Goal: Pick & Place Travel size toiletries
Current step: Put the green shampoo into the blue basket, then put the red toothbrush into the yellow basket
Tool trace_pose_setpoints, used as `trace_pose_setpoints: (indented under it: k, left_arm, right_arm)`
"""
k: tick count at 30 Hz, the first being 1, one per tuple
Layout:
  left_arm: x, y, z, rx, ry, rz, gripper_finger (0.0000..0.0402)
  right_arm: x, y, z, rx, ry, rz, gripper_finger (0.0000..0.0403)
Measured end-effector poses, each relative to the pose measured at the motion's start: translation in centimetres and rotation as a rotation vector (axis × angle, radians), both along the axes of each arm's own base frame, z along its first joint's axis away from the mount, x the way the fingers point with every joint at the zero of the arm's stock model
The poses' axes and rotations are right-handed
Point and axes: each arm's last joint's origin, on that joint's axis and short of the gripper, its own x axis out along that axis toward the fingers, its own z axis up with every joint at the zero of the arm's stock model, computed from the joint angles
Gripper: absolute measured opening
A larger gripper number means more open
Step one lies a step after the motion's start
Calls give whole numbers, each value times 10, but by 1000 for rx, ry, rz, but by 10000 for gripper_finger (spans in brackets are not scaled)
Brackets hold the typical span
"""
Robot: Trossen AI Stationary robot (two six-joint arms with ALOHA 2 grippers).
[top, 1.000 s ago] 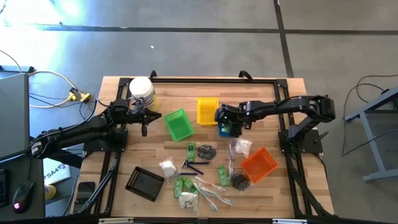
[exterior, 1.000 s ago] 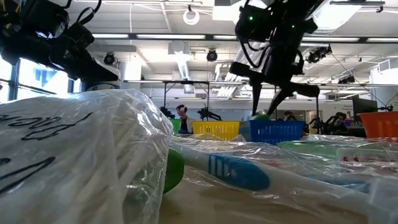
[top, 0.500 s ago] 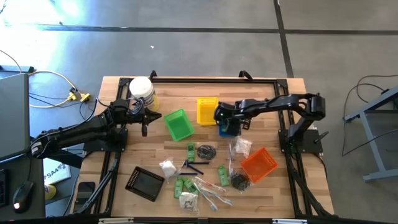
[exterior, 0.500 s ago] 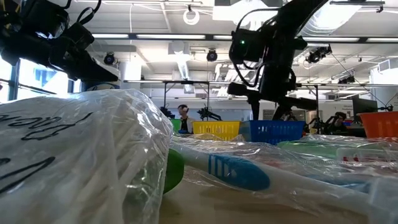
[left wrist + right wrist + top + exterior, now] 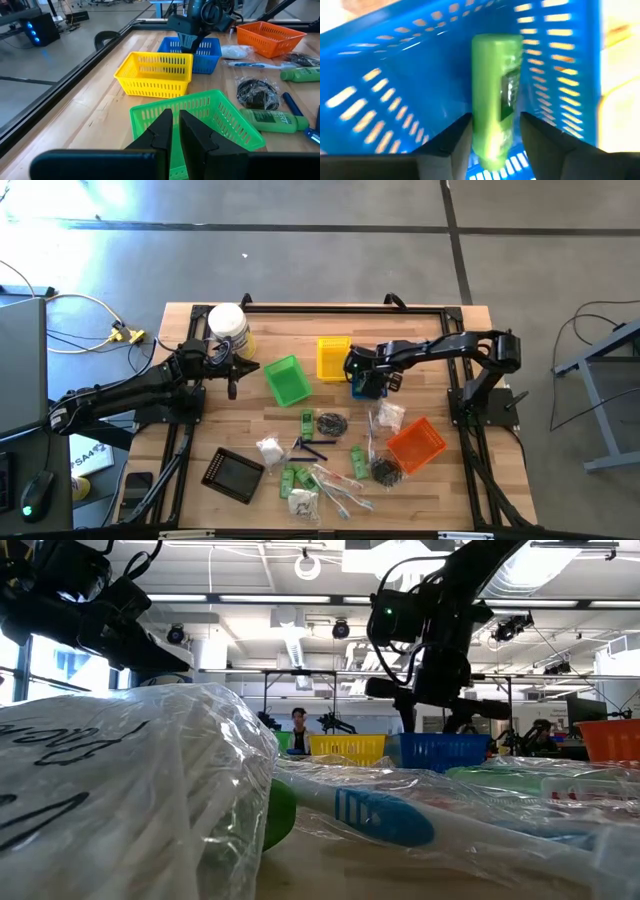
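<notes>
We see the right gripper (image 5: 492,135) reaching down into the blue basket (image 5: 395,90), fingers spread either side of a green tube (image 5: 496,100). The left gripper (image 5: 173,131), fingers pressed together, hovers by the green basket (image 5: 210,107).

We assess this as a robotics lab in a large open hall. The wooden table (image 5: 420,320) stands on a bare concrete floor (image 5: 300,260) with loose cables (image 5: 85,315). Behind it, the low view shows strip lights (image 5: 250,602), exposed ducting (image 5: 290,640), further rigs and a person (image 5: 298,720).
</notes>
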Motion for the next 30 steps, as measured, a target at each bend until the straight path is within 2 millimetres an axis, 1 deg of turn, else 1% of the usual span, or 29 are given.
trace_pose_setpoints:
  k: [6,8,10,13,15,18,21,24,26,28,30]
  left_arm:
    - [0,0,0,-2,-1,0,30]
    - [0,0,0,-2,-1,0,30]
    - [0,0,0,-3,-1,0,30]
    - [0,0,0,-3,-1,-1,30]
    - [0,0,0,-3,-1,-2,30]
    - [0,0,0,-4,-1,-2,30]
    - [0,0,0,-4,-1,-2,30]
    - [0,0,0,-6,-1,-2,30]
    - [0,0,0,-6,-2,-2,30]
    - [0,0,0,-9,-2,-1,30]
    - [0,0,0,-19,-5,1,30]
  right_arm:
    - [1,4,0,-28,0,6,201]
    - [2,4,1,-76,2,0,205]
    - [1,4,6,-141,-1,-11,207]
    - [-2,3,19,-206,-37,-30,208]
    - [-6,4,30,-220,-69,-34,208]
    - [-11,8,52,-209,-162,-51,208]
    - [-13,13,76,-110,-360,-145,205]
    - [-16,22,105,61,-592,-237,192]
    - [-19,27,128,219,-768,-318,179]
    - [-24,30,150,426,-922,-414,159]
    - [-33,28,169,651,-1005,-478,130]
